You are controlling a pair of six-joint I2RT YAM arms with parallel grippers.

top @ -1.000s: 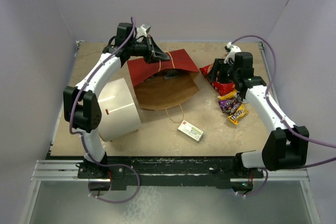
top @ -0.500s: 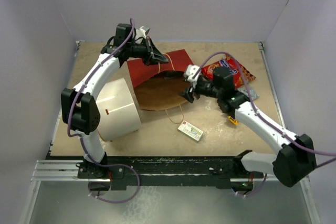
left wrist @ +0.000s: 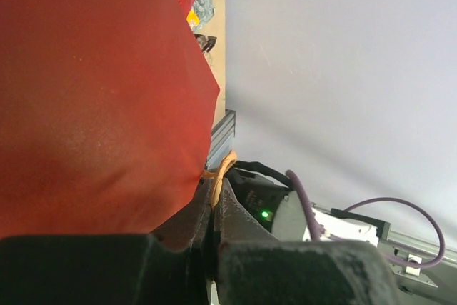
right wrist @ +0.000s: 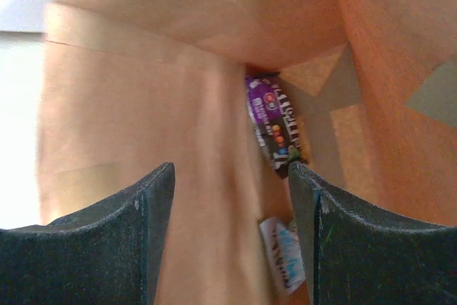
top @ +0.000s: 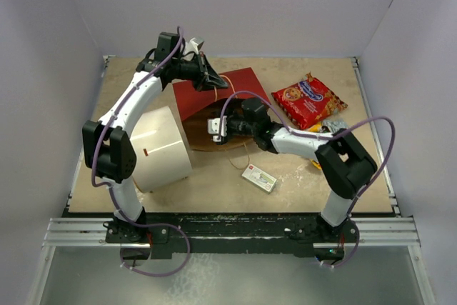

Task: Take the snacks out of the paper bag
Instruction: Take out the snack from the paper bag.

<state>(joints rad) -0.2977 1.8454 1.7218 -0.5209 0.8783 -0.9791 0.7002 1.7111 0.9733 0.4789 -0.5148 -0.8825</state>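
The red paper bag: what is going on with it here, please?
The left tool is shut on a handle of the paper bag, lifting its upper side. The right tool is open and reaches inside, where a purple candy pack and a pale wrapper lie. A red cookie bag lies outside on the table.

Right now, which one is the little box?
Find the big red paper bag in the middle. Just below its brown opening in the top view lies the little box. It is flat, white and green, alone, unlike the shiny snacks to the right.
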